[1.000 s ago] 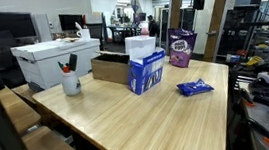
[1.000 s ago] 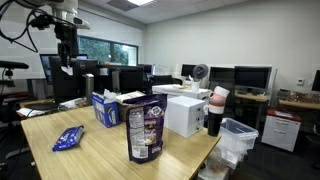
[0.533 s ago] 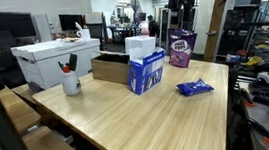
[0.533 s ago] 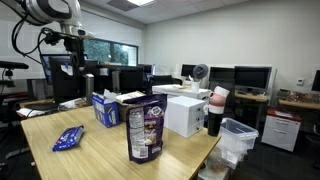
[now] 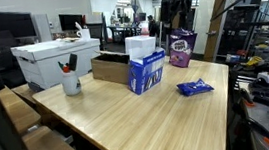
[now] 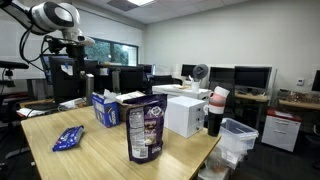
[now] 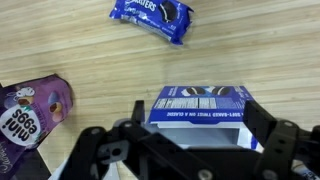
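Blue-and-white box (image 7: 196, 108) stands upright near the middle of the bench (image 5: 130, 126) with its top flaps raised. In the wrist view it lies straight below the end effector (image 7: 186, 140). That end effector is released: its dark fingers (image 7: 96, 148) are spread wide, one to each side of the box as seen from above, and they grasp nothing (the box is far beneath them, not inside the grip). In both exterior views the arm hangs high over the bench, well apart from everything on it. In an exterior view the end effector (image 5: 179, 2) shows near the top edge, above the far end of the bench.

A purple bag of mini eggs (image 7: 30, 115) stands upright near the box. A flat blue cookie packet (image 7: 152, 14) lies alone on the wood, apart from both. Farther out, a cardboard box (image 5: 109, 68) sits just behind the blue-and-white box. A white mug (image 5: 71, 85) with pens stands toward one corner, and a white lidded carton (image 5: 57, 53) sits beyond it.

As for progress, nothing is gripped, touched or lifted, and every item rests on the bench. I judge the work to be at its very start. The end effector is placed overhead and ready, and that is all that is done. Coming down, closing on something and moving it are all left.
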### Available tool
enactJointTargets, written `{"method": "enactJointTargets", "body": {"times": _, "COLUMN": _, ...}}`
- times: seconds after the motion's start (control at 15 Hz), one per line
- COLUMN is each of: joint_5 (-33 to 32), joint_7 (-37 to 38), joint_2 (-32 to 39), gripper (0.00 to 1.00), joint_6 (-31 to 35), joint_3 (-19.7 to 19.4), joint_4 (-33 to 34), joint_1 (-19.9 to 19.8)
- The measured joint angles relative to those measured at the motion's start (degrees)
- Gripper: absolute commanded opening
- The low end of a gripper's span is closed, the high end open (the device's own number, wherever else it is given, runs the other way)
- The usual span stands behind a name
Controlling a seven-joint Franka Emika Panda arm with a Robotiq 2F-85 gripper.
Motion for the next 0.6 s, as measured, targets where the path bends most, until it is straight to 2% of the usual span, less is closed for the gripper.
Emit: {"method": "enactJointTargets", "body": {"times": 0.6, "joint_5": -0.9, "joint_7": 5.2, "joint_2": 4.6, "gripper": 1.0, "joint_6": 0.4, "joint_3": -0.1, "joint_4": 3.8, "joint_1": 0.4}}
